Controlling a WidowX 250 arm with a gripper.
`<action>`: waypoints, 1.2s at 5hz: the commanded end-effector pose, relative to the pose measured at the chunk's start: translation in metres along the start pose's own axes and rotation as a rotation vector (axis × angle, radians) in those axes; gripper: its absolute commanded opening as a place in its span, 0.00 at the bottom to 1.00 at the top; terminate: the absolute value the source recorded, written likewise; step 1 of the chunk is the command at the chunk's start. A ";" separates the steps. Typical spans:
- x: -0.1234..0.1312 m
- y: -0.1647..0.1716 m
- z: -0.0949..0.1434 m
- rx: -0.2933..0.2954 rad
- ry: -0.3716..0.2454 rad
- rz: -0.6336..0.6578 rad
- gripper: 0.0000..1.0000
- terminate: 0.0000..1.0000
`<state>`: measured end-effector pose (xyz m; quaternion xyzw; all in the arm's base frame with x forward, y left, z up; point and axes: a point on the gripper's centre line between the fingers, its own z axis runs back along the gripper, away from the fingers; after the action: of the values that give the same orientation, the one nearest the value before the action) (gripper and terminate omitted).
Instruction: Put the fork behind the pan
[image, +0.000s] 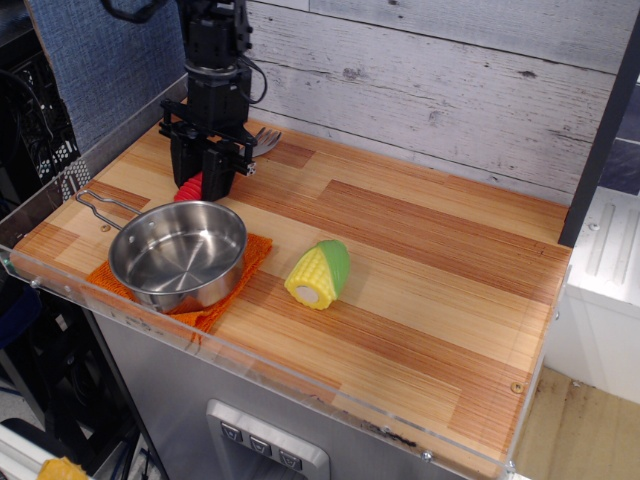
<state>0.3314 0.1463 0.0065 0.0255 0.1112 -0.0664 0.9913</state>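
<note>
The fork lies just behind the pan (178, 252), with its red handle (190, 187) showing between my fingers and its silver tines (265, 140) pointing back right toward the wall. My gripper (204, 178) points down over the fork, shut on its handle, low over the tabletop. The middle of the fork is hidden by the fingers (222, 172). The steel pan sits at the front left, its wire handle (98, 208) pointing left.
An orange cloth (225, 300) lies under the pan. A yellow-and-green toy corn cob (318, 272) lies to the right of the pan. The wood-plank wall (420, 90) stands behind, and a clear acrylic lip (250, 365) runs along the front edge.
</note>
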 end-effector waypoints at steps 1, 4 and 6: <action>-0.020 -0.020 0.016 0.039 -0.111 0.010 1.00 0.00; -0.057 -0.025 0.137 0.150 -0.559 0.147 1.00 0.00; -0.066 -0.038 0.149 0.064 -0.519 0.156 1.00 0.00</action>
<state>0.3100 0.1060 0.1550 0.0337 -0.1308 0.0022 0.9908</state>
